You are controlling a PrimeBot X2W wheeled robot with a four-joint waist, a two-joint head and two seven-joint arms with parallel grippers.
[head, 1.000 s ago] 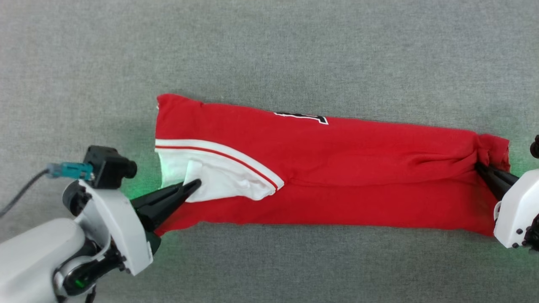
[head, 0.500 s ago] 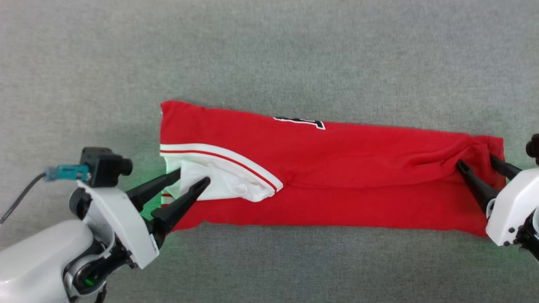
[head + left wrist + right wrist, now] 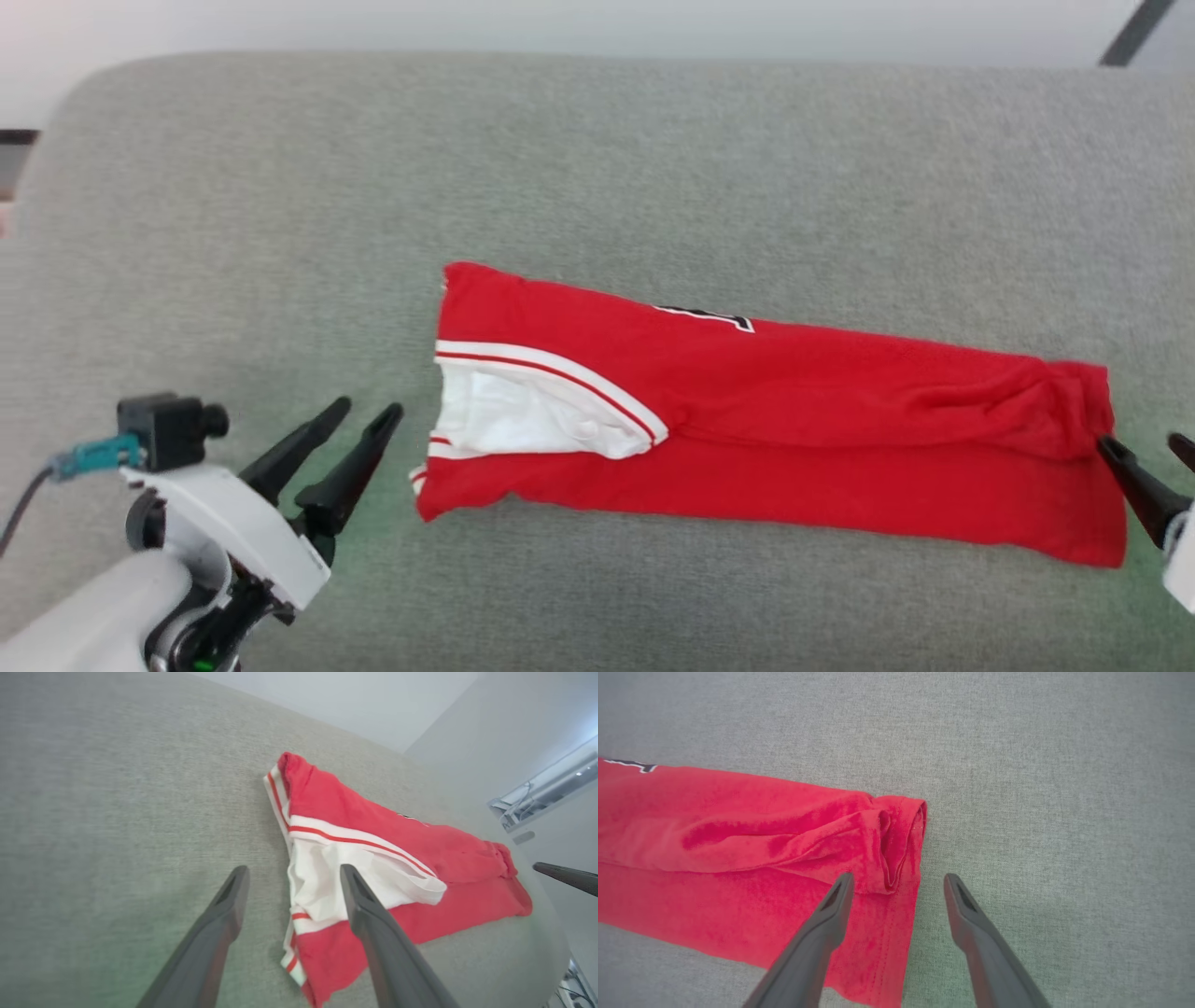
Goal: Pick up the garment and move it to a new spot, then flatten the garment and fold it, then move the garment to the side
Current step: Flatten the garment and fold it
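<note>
In the head view, the red soft-fabric short-sleeved shirt [image 3: 794, 448], folded into a long band, is lying flat on the grey woven-fabric surface [image 3: 597, 168]. Its white sleeve with red-and-white striped trim [image 3: 523, 420] is showing at its left end. The left gripper [image 3: 370, 405] is hovering just beside that sleeve end, its two long dark fingers standing apart and holding nothing. The right gripper [image 3: 1141, 441] is sitting at the shirt's bunched right end, fingers likewise spread, one tip just at the red hem.

In the left wrist view, the left gripper [image 3: 293, 869] is pointing toward the shirt [image 3: 373, 821] with fingers parted. One is overlapping the white sleeve [image 3: 322, 877], the other is over bare grey fabric beside the shirt. Past the shirt's far end, one of the right gripper's dark fingers [image 3: 565, 877] is showing.

In the right wrist view, the right gripper [image 3: 899, 877] is gaping, empty. One finger is over the red cloth of the shirt [image 3: 738, 835], the other over the grey surface [image 3: 1041, 765] just beside it, with the wrinkled hem lying between them.
</note>
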